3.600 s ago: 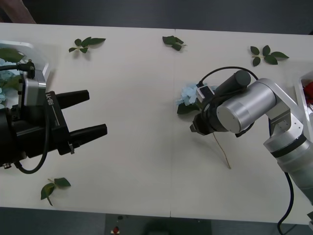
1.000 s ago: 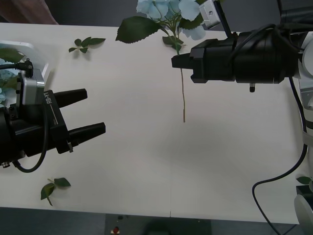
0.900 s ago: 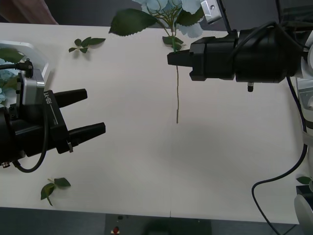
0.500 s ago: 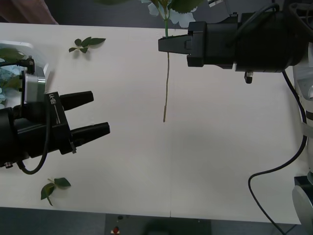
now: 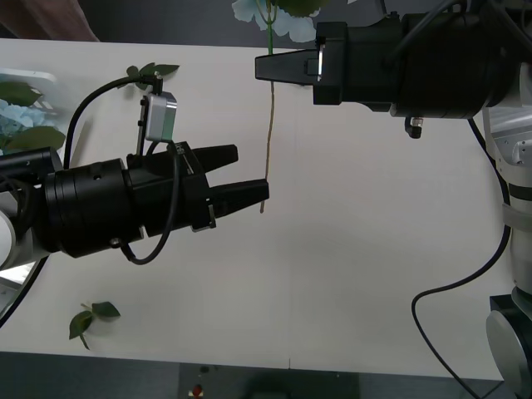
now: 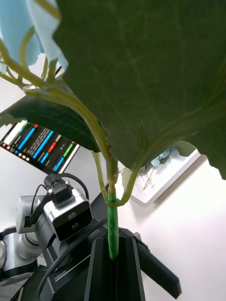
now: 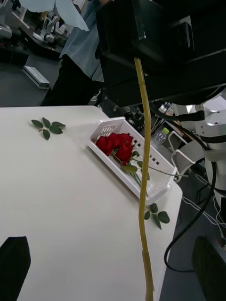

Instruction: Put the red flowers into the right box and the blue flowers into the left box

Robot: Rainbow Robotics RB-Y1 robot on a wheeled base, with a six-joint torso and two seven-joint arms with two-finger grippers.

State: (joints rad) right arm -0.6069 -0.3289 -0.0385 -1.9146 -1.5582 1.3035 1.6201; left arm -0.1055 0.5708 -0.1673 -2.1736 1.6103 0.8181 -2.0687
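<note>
1. My right gripper (image 5: pixel 261 67) pinches the blue flower (image 5: pixel 268 108) stem, hanging above mid-table.
2. My left gripper (image 5: pixel 249 173) gapes wide around the stem's bottom tip.
3. Closing that low risks the thin stem slipping out during the handover.

The blue flower (image 5: pixel 268 100) has been lifted off the table (image 5: pixel 374 274) by the right gripper (image 5: pixel 262 67) and carried leftward, its stem hanging down. The left gripper (image 5: pixel 249 176) has been advanced to the stem's lower end, fingers parted around it.
</note>
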